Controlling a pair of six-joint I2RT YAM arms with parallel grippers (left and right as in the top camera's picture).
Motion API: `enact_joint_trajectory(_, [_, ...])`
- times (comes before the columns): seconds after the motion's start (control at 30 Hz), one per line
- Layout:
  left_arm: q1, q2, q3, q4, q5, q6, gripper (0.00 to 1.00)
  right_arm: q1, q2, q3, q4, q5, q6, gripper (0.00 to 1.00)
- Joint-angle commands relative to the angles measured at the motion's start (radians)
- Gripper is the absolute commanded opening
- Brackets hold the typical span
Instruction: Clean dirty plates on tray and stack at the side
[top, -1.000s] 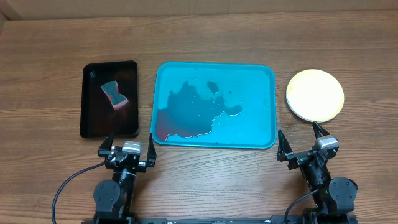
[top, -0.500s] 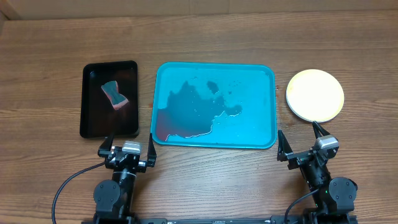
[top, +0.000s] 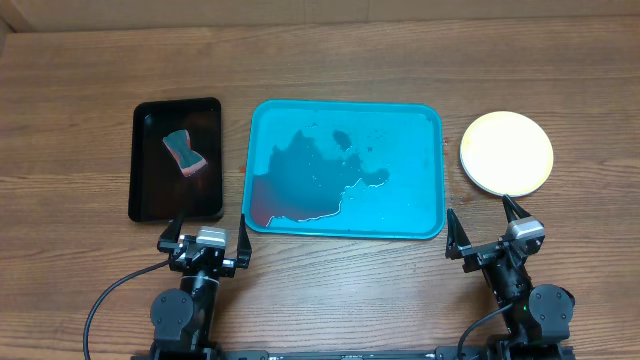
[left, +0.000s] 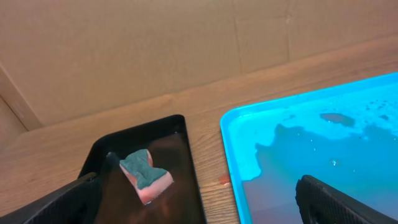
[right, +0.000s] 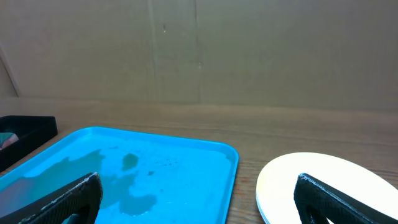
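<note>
Blue tray (top: 345, 103): middle of the surface (top: 340, 290), wet; a dark puddle (top: 300, 180) turns reddish at the tray's near-left corner.
Plates (top: 506, 152): stacked toward the right edge of the surface, beside the blue tray and apart from it; a pale yellow one on top, a white rim under it; the count cannot be told.
Black tray (top: 150, 200): toward the left edge.
Sponge (top: 184, 151): teal and pink, in the black tray's far half.
Left tool (top: 208, 230): released, spread wide, empty, by the near edge.
Right tool (top: 482, 222): released, spread wide, empty, by the near edge below the plates.
</note>
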Motion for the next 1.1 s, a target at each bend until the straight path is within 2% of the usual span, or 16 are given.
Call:
enact_joint_trajectory(0.0, [0.011, -0.013, -0.007, 0.004, -0.003, 0.026, 1.0, 0.006, -0.008, -0.011, 0.006, -0.008, -0.008, 1.0])
enact_joint_trajectory(1.07, [0.011, -0.013, -0.007, 0.004, -0.004, 0.026, 1.0, 0.005, -0.008, -0.011, 0.006, -0.008, -0.008, 1.0])
